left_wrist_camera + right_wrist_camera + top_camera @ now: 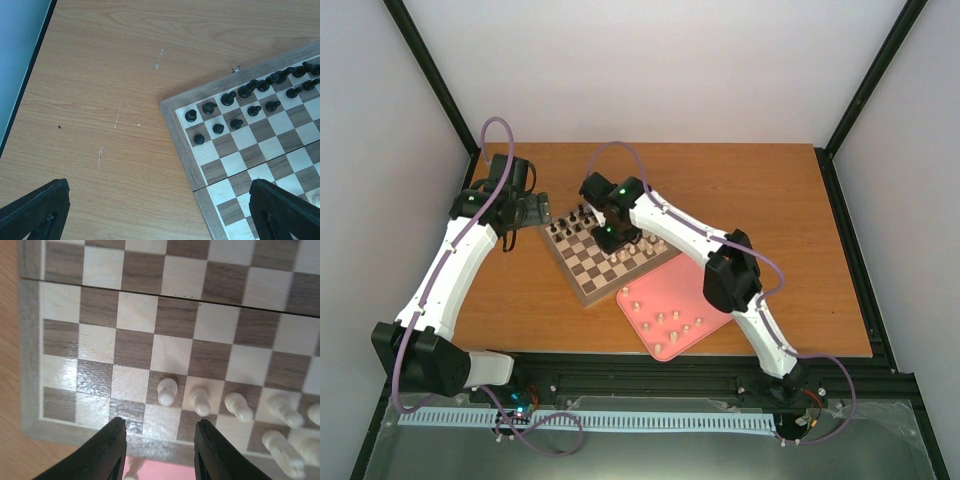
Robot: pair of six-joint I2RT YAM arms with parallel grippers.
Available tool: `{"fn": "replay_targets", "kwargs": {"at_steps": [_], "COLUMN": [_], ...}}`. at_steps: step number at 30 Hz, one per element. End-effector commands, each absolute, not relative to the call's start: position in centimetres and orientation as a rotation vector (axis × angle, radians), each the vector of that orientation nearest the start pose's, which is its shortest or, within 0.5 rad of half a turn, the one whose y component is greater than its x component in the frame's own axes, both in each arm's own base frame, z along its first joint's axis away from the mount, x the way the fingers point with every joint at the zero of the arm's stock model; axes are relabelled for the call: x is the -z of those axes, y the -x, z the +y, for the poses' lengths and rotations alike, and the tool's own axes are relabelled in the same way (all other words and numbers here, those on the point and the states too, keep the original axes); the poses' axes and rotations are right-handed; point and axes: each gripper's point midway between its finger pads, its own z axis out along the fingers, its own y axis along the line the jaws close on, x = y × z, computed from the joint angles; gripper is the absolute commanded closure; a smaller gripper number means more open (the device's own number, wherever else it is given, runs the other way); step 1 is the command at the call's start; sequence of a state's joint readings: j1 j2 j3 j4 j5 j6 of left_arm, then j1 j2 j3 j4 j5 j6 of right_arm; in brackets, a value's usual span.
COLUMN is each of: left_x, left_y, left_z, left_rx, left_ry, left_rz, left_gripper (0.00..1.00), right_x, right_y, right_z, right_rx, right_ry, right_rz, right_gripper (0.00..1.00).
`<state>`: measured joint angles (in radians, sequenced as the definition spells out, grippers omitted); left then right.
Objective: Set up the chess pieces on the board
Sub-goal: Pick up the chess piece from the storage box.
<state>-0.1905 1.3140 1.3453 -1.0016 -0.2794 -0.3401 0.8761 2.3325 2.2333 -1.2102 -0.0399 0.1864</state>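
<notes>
While the right gripper (161, 424) hangs low over one edge of the chessboard (100, 300), its two black fingers (116, 450) stand apart with nothing between them, and the open gap frames bare squares beside the tan border. Just ahead of that gap, a line of pale chess pieces (200, 401) stands upright on the squares close to the border, the end piece of the line nearest the fingertips, with a couple more pale pieces in the rank behind toward the frame's corner. Seen from above, the board sits angled at the middle of the wooden table (770, 200), and a pink tray (705, 290) lies just beside the edge where the right arm works; roughly ten more pale pieces are scattered loosely across the tray, apart from one another. At the opposite side of the board, black pieces (240, 100) fill two ranks along the border. The left gripper (159, 185) hovers above the table by that far corner, its fingers (35, 210) spread wide and holding nothing, with one finger over bare wood and the other over the checkered squares. Neither gripper touches a piece or the board.
</notes>
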Motion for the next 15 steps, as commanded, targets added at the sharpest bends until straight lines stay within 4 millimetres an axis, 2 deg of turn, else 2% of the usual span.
{"fn": "replay_targets", "kwargs": {"at_steps": [1,3,4,9,12,15], "left_x": [-24.6,-24.7,-24.6,-24.6,-24.6,-24.6], "left_y": [-33.8,-33.8,-33.8,-33.9,-34.0,-34.1], "left_z": [-1.6,-1.6,-1.5,-1.7,-1.8,-2.0], "left_rx": [-0.128,-0.127,-0.128,-0.12,-0.111,-0.099], "left_ry": [0.286,0.286,0.286,0.285,0.284,0.283], "left_rz": [2.453,2.451,2.453,2.454,2.457,2.459], "left_gripper": [0.0,0.0,0.0,0.0,0.0,0.0], "right_x": [-16.9,-17.5,-17.1,-17.4,-16.1,-14.2], "right_y": [-32.6,-32.2,-31.8,-30.3,-28.8,-26.7], "right_z": [38.7,37.2,36.1,30.0,26.1,23.4], "right_rx": [-0.243,-0.211,-0.188,-0.127,-0.109,-0.108], "right_ry": [0.912,0.883,0.869,0.7,0.607,0.561], "right_rz": [2.652,2.667,2.695,2.747,2.827,2.894], "right_gripper": [0.59,0.56,0.55,0.49,0.49,0.5]}}
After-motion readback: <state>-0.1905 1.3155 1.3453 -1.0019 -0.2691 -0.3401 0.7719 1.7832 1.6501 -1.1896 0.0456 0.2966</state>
